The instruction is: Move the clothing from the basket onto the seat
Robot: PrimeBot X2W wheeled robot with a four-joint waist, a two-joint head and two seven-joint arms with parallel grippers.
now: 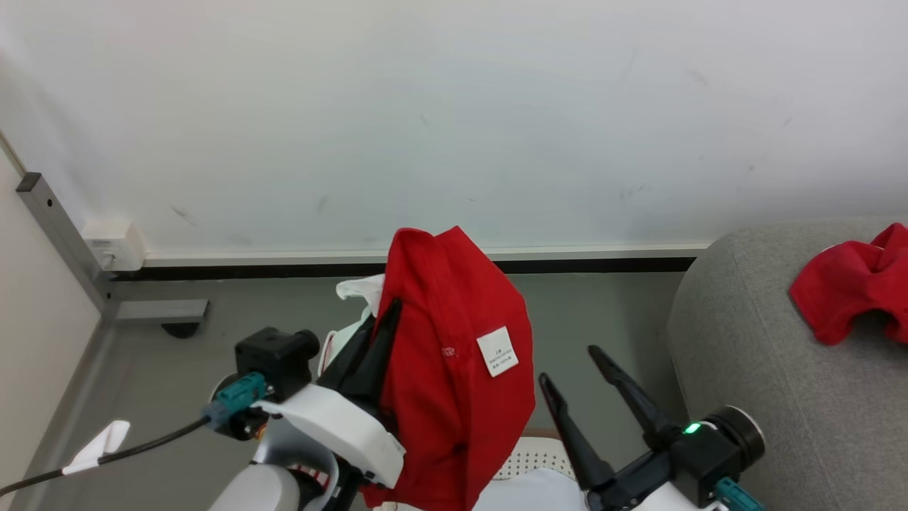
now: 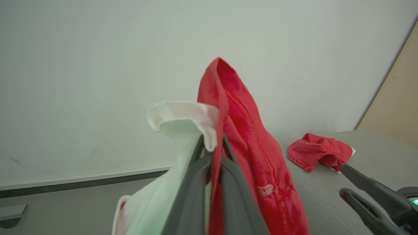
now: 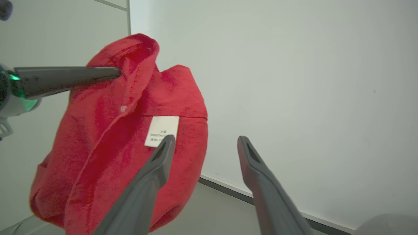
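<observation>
my left gripper [image 2: 213, 143] pinches a soft red garment [image 1: 454, 369], hanging at centre frame above the perforated basket [image 1: 528, 461]. my right gripper [image 1: 567, 364] is spread wide, empty. another crumpled red piece [image 1: 851, 284] lies on the grey seat [image 1: 745, 369], at right.

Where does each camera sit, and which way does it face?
Head view: on the head, facing forward and down at wall, floor and grey sofa; left gripper clamps a red garment, right gripper open.
Left wrist view: on the left wrist, along its shut fingers toward the wall; right gripper at lower right.
Right wrist view: on the right wrist, along its open fingers toward the wall; left gripper's finger at left.
Shared: all show the held garment; head and left wrist views, another red garment on the sofa.
</observation>
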